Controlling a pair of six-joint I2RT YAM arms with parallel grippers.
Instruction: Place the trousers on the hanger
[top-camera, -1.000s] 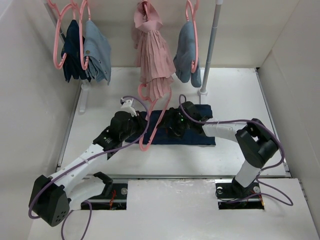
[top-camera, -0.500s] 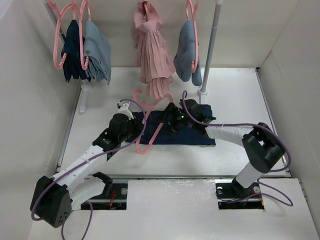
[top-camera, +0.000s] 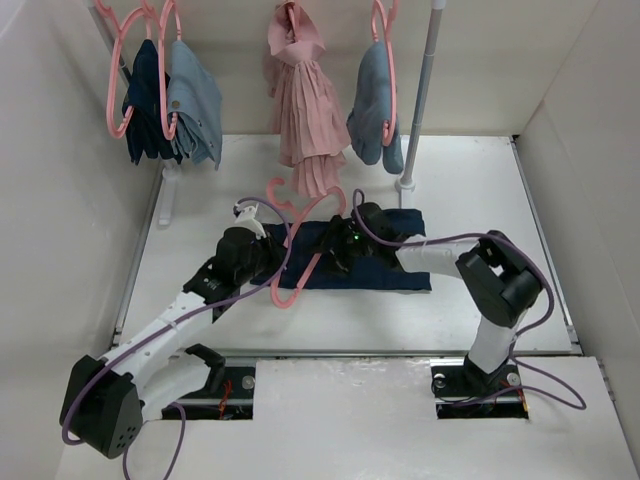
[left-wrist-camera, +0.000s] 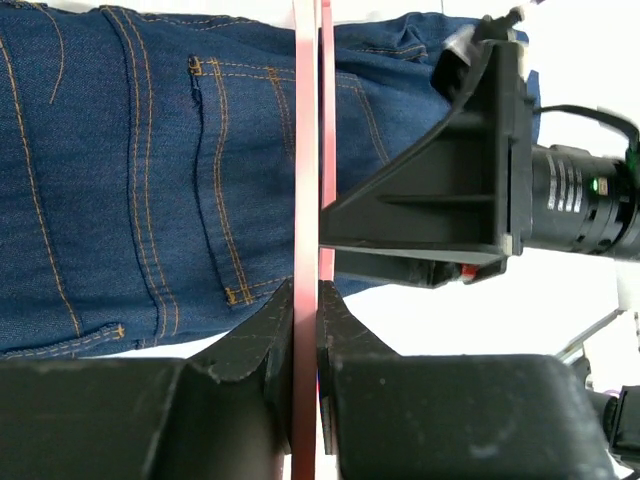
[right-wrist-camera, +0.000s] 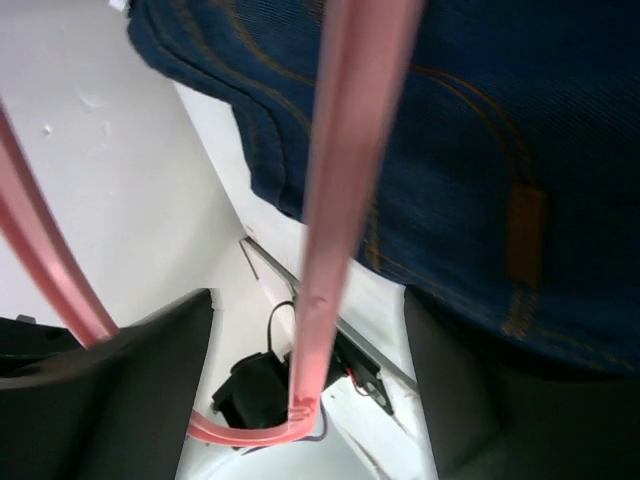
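**Left claw clamps the hanger; right claw spread over the trousers**

The left gripper (left-wrist-camera: 305, 300) is clenched on one thin bar of the pink hanger (left-wrist-camera: 307, 150), its two dark fingers pressed against either side of the plastic. The bar runs straight away from the fingers and over the trousers (left-wrist-camera: 150, 170), dark blue cloth with orange stitching and a sewn back pocket.

The right gripper (right-wrist-camera: 305, 300) is closing. Its fingers stand wide apart with a bar of the hanger (right-wrist-camera: 345, 180) passing between them, and neither finger touches it. Just beyond lies the edge of the trousers (right-wrist-camera: 480, 150).

From above, both grippers (top-camera: 270, 252) (top-camera: 342, 250) meet over the left end of the trousers (top-camera: 390, 272), which lie flat across the white table (top-camera: 470, 180). The hanger (top-camera: 305, 272) slants across that end, its hook toward the far side.

Behind, on a rail, pink hangers carry a pink pleated dress (top-camera: 305, 110), light blue denim garments (top-camera: 195, 105) and a dark one (top-camera: 145, 100).
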